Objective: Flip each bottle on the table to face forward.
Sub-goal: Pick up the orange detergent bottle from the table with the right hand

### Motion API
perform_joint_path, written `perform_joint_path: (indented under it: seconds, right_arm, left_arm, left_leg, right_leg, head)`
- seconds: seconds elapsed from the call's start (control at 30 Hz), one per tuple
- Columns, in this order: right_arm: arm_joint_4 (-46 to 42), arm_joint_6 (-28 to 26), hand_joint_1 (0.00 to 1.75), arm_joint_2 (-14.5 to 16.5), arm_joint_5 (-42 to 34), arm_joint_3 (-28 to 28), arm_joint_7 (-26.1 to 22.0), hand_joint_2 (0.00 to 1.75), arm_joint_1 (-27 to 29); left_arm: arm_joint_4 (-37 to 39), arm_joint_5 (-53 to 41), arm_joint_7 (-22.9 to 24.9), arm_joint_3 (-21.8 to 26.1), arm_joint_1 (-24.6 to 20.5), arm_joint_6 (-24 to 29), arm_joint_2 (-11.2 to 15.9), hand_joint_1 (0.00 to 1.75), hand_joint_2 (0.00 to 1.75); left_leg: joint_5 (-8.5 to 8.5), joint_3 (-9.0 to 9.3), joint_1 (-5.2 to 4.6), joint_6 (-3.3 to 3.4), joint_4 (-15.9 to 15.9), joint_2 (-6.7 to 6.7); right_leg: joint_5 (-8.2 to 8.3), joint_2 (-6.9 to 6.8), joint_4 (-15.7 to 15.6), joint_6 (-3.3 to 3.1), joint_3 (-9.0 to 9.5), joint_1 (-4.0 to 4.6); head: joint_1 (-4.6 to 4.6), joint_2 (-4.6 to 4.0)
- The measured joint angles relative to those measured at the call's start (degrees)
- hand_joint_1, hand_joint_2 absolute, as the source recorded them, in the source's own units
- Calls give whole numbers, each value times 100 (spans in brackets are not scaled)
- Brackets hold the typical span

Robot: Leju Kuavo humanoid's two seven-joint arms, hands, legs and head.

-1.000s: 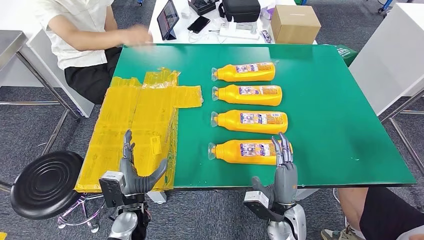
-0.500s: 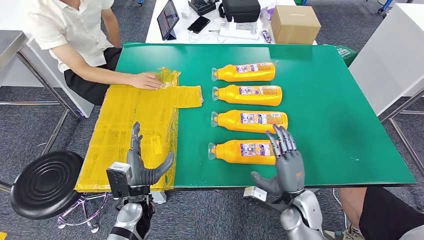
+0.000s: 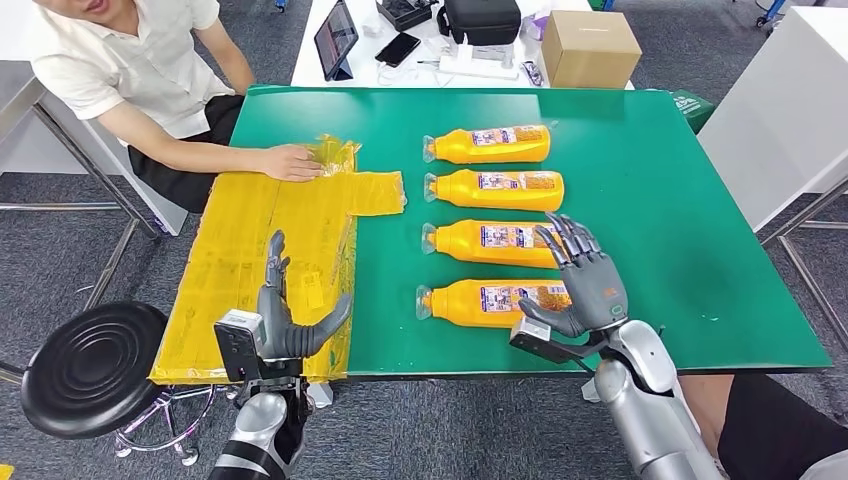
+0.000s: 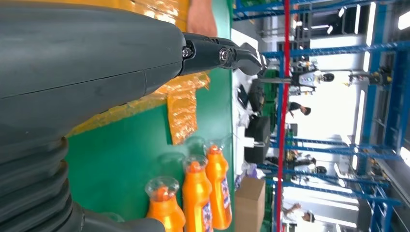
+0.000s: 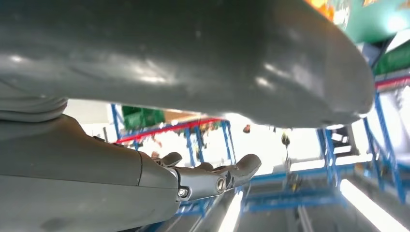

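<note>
1. Four orange bottles lie in a row on the green table (image 3: 680, 200), caps pointing left.
2. Right hand (image 3: 580, 285) spread wide, empty, above the nearest bottle (image 3: 480, 302).
3. Left hand (image 3: 285, 320) open, idle over the yellow plastic sheet (image 3: 280, 230).
4. Risk: round bottle could roll toward the near edge if the fingers close off-centre.
5. Person's hand (image 3: 290, 162) rests on the sheet's far end.
</note>
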Motion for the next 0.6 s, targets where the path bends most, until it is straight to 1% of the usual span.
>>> perform_joint_path:
  seconds: [0.17,0.33,0.6]
  right_arm:
    - [232,130,0,-85,-43,252,26,0,-150]
    - [386,342,0,-113,-270,418,38,0,-210]
    - [523,375,0,-119,-322,519,36,0,-224]
  left_arm:
    - [3,-19,15,-70,-45,-22,-9,0,175]
    - [21,-67,44,-122,-109,-32,-10,0,175]
    - [22,-77,54,-176,-121,-32,-10,0,175]
  left_leg:
    - [0,-2,1,0,0,-1]
    - [-1,-2,1,-1,0,-1]
    - [-1,-2,0,0,0,-1]
  right_leg:
    - [-1,0,1,0,-1,1]
    - [-2,0,1,-1,-2,1]
    - [-1,0,1,0,-2,0]
  head:
    - [-1,0]
    - [0,0]
    - [-1,0]
